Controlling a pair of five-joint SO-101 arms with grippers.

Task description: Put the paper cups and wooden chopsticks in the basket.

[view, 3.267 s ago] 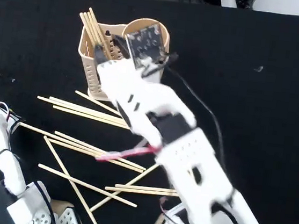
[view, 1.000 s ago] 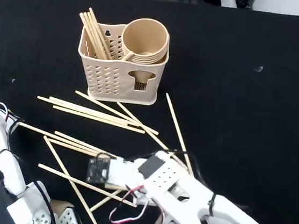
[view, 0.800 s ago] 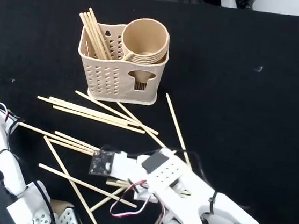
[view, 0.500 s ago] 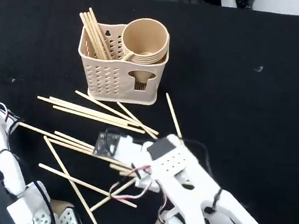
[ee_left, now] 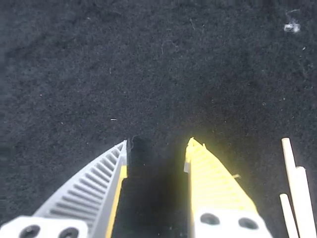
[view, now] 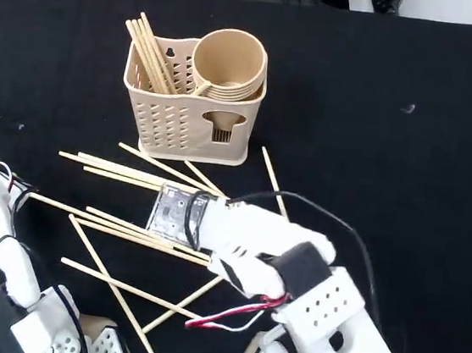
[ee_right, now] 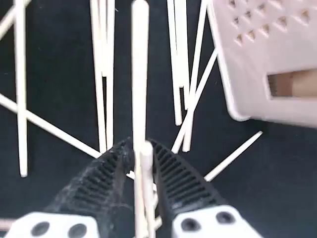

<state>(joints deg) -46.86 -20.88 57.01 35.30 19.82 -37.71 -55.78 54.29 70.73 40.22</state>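
On the black worktop, the basket already holds the cups and several sticks. Many loose sticks lie scattered just before it, so most of the work looks left. The right tool is clamped on one stick. The left tool hangs, jaws apart, over bare worktop.

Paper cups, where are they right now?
In the high view the stacked paper cups stand inside the basket, beside the wooden chopsticks leaning in its other half, toward the far side of the table.
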